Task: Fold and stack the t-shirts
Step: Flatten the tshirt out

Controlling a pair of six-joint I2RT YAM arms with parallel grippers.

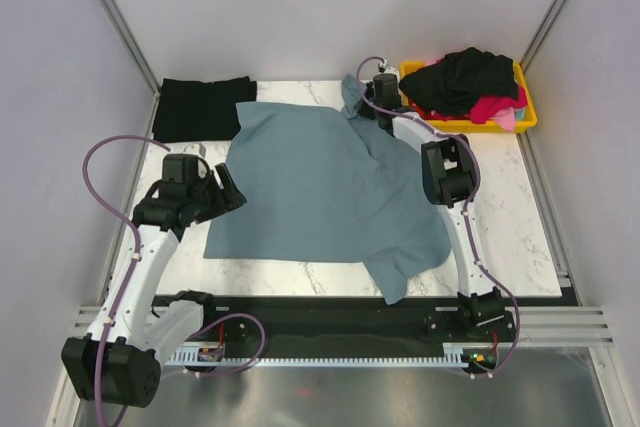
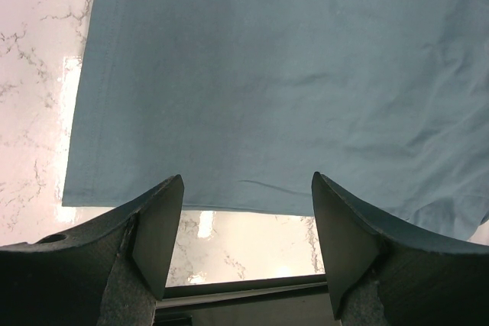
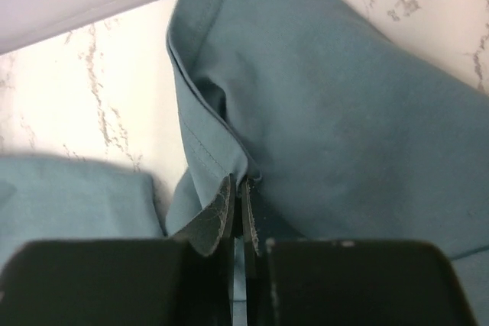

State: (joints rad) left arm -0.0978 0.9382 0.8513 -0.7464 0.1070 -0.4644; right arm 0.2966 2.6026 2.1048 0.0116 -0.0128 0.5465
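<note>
Fabric of the slate blue-grey t-shirt (image 3: 344, 112) is pinched in the right gripper (image 3: 237, 188). Its jaws are pressed together on a hemmed fold of cloth, with barely a slit between them. From that pinch the cloth rises in a ridge ahead of the fingertips and spreads out to the gripper's right. To its left, bare marble table (image 3: 107, 112) shows, and another flat patch of the same shirt lies nearer the wrist. In the overhead view this gripper sits at the shirt's far edge. The yellow bin (image 1: 527, 107) is just beside it on its right, holding a black t-shirt (image 1: 468, 77) heaped over a pink-red t-shirt (image 1: 497, 107).

The left gripper (image 2: 246, 188) stands wide open and holds nothing. A straight edge of the blue-grey shirt runs across just behind its fingertips. The cloth lies flat beyond that edge, one corner of it is off to the gripper's left, and marble shows past the corner. The fingertips do not touch the cloth. Farther out along the table's left side, a folded black t-shirt (image 1: 205, 107) lies flat, meeting the blue-grey shirt's far left corner.
</note>
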